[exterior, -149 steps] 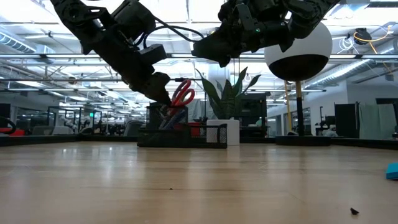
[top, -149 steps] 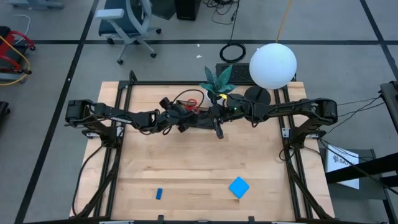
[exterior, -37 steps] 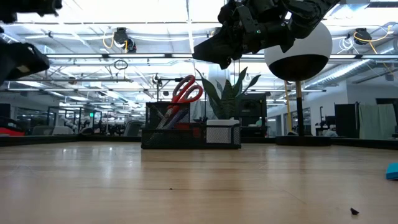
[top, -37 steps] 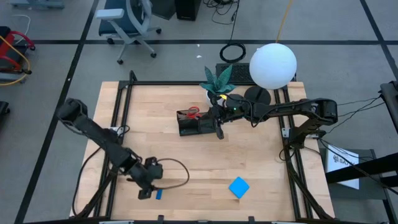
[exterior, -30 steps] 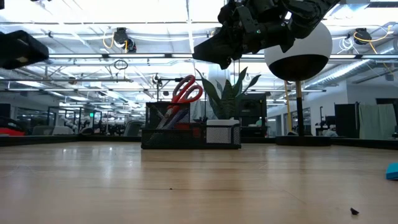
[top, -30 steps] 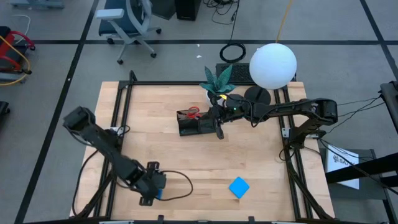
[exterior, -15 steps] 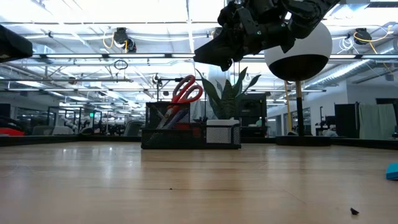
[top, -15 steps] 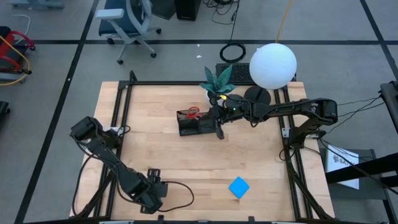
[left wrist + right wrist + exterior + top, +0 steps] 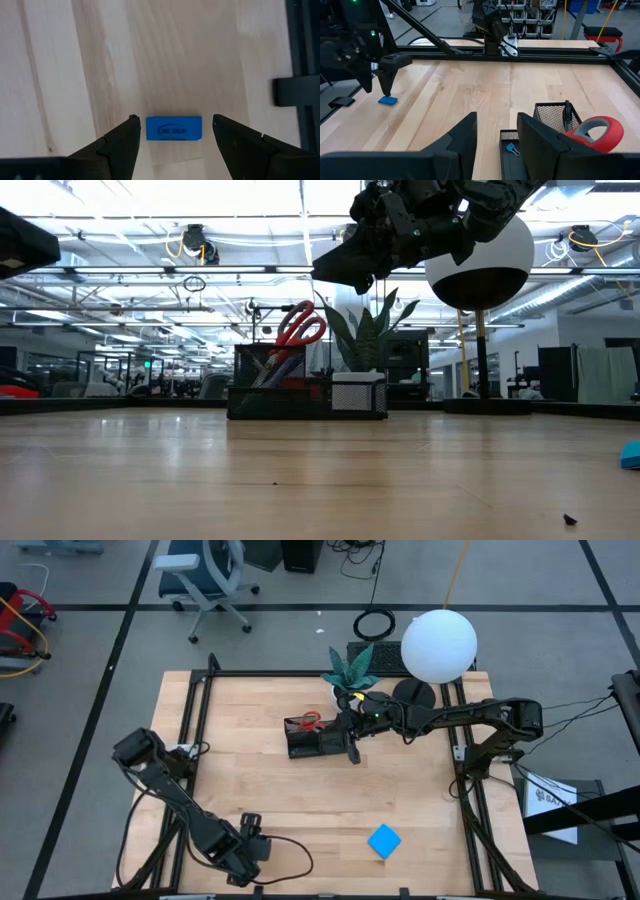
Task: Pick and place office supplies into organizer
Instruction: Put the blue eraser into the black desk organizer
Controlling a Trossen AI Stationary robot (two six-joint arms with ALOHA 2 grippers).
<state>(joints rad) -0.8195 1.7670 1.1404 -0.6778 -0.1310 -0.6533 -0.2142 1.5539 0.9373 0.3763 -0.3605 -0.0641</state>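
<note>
While the left gripper (image 9: pixel 172 137) hangs over the near left part of the light wooden table (image 9: pixel 400 800), its two dark fingers (image 9: pixel 120 145) stand spread on either side of the small blue rectangular eraser-like piece (image 9: pixel 174 127), which lies flat on the wood between them, ungrasped. The right gripper (image 9: pixel 496 135) hovers above the black mesh desk organizer (image 9: pixel 318 738) near the table's far edge, fingers parted, grasping nothing. The red-handled scissors (image 9: pixel 298 327) stand upright in the organizer's taller section, with dark pens (image 9: pixel 566 111) beside them. A small blue binder clip (image 9: pixel 510 147) lies in a lower compartment. The bright blue square pad (image 9: pixel 384 840) lies on the near right part of the table, well apart from both grippers.
</note>
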